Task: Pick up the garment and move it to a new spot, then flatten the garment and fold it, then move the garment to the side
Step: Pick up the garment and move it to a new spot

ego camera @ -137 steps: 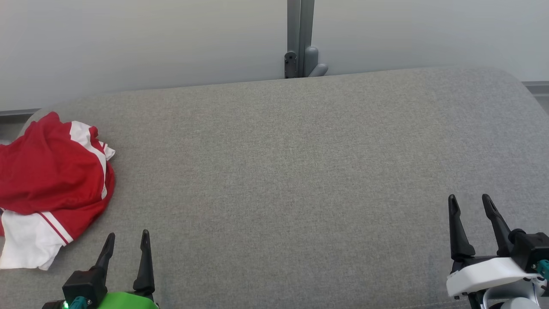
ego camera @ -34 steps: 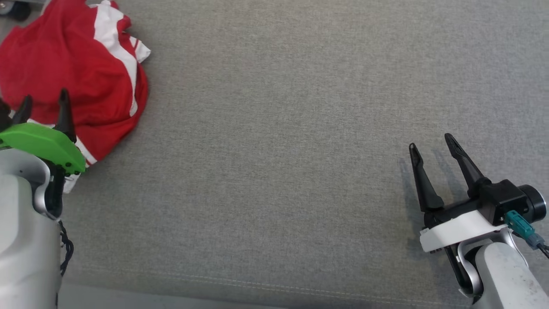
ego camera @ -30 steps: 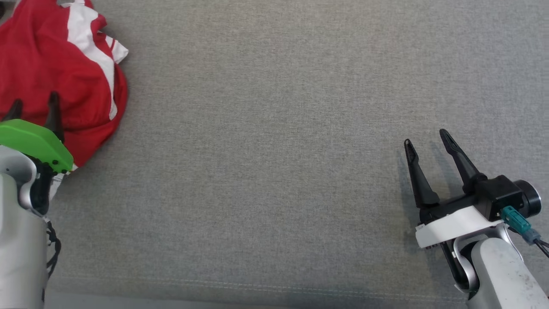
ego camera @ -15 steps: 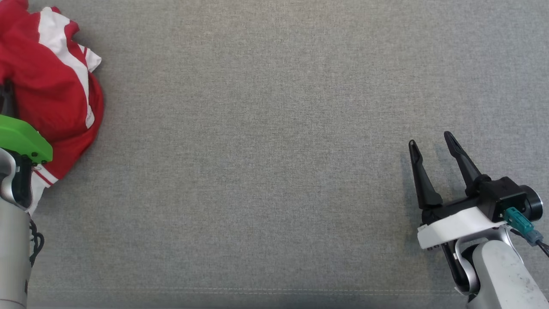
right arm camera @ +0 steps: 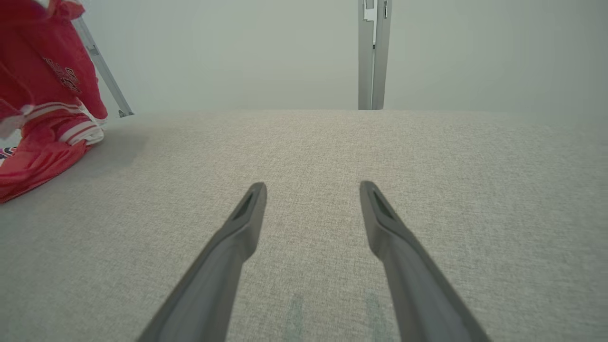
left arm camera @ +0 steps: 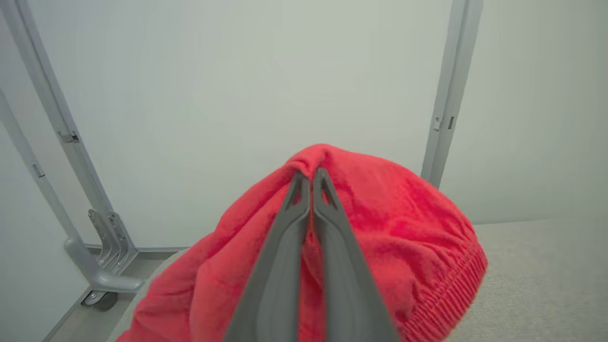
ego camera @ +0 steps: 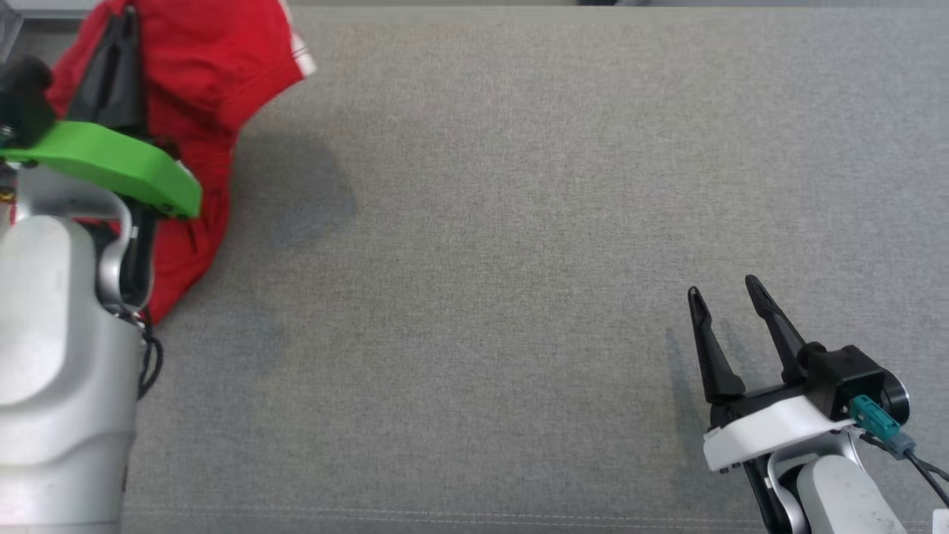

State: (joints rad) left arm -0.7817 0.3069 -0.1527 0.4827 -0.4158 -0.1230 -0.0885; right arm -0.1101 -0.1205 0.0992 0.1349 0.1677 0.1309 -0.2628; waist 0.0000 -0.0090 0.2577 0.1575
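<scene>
Left wrist view puts the left pincer [left arm camera: 311,173] at the centre of the frame, its two fingers pressed together on a pinch of the red garment [left arm camera: 403,223]; the cloth bunches over the tips and drapes down around them. In the head view the garment hangs from that pincer in the upper left corner, over the grey bench [ego camera: 482,259], with a soft shadow on the fabric just to its right. The right pincer [ego camera: 723,286] stands in the lower right with its fingers spread, well apart from the garment.
</scene>
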